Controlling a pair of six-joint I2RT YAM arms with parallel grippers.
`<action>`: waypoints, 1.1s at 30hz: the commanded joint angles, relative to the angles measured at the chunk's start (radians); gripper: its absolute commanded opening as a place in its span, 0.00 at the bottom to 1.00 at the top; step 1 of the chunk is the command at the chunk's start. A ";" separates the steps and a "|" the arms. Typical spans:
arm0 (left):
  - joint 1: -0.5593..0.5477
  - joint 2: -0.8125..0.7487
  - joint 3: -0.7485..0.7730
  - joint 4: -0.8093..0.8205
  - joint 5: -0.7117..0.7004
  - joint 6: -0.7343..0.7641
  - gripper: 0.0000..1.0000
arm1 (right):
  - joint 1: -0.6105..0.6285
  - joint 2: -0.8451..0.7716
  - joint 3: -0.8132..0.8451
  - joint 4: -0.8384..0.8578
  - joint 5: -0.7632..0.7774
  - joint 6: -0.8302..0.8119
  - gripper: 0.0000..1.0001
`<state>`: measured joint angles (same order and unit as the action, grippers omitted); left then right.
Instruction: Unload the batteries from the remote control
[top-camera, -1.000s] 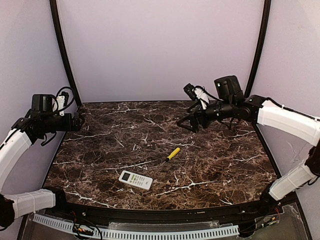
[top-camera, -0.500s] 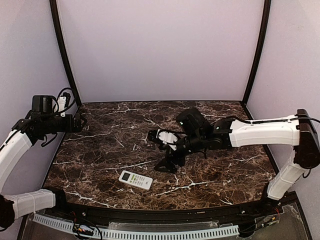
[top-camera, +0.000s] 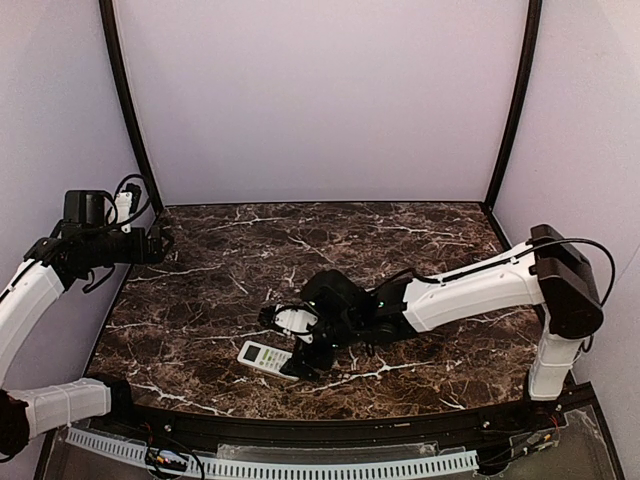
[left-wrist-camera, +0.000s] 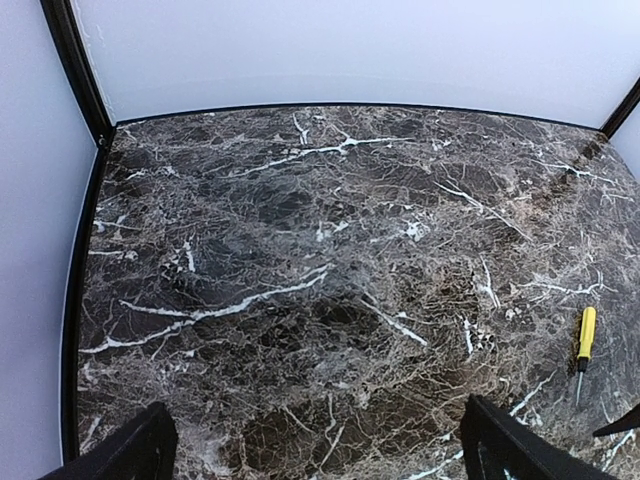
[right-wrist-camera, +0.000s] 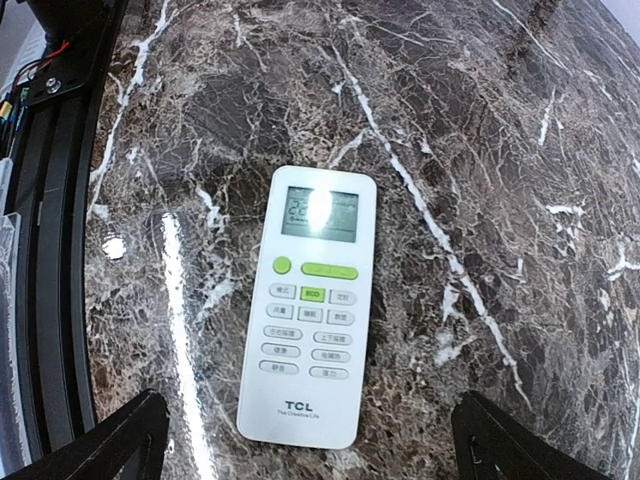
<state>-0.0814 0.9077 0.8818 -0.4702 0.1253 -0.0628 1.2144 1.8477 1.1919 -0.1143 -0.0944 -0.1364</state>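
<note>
Fingers (left-wrist-camera: 125, 452) on the left gripper (top-camera: 160, 243) are spread wide and hold nothing. They hang up over the left edge of the dark stone table (top-camera: 200, 300), well away from the remote control (right-wrist-camera: 310, 305).

The remote control lies flat near the front edge of the table, a bit left of the middle. Its little screen and its buttons face up.

The right gripper (right-wrist-camera: 315, 445) is just over it. Its fingers (right-wrist-camera: 110, 445) are spread wide too, one on each side of the bottom end of the remote control, with a gap on both sides. They hold nothing. From above they look very close to the remote control, but I cannot tell if they touch it.

A yellow screwdriver (left-wrist-camera: 585, 335) lies on the table further right.

I count one remote control, one screwdriver and two grippers. The batteries cannot be seen, as the back of the remote control faces down.
</note>
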 joint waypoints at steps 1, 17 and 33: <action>0.003 -0.005 -0.009 0.007 0.016 0.011 1.00 | 0.042 0.044 0.002 0.099 0.114 0.038 0.99; 0.003 -0.009 -0.012 0.008 0.016 0.012 1.00 | 0.058 0.160 -0.037 0.188 0.169 0.102 0.95; 0.003 -0.002 -0.010 0.011 0.026 0.010 1.00 | 0.079 0.205 -0.041 0.146 0.171 0.094 0.70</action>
<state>-0.0814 0.9077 0.8818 -0.4652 0.1394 -0.0628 1.2720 2.0151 1.1591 0.0483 0.0605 -0.0296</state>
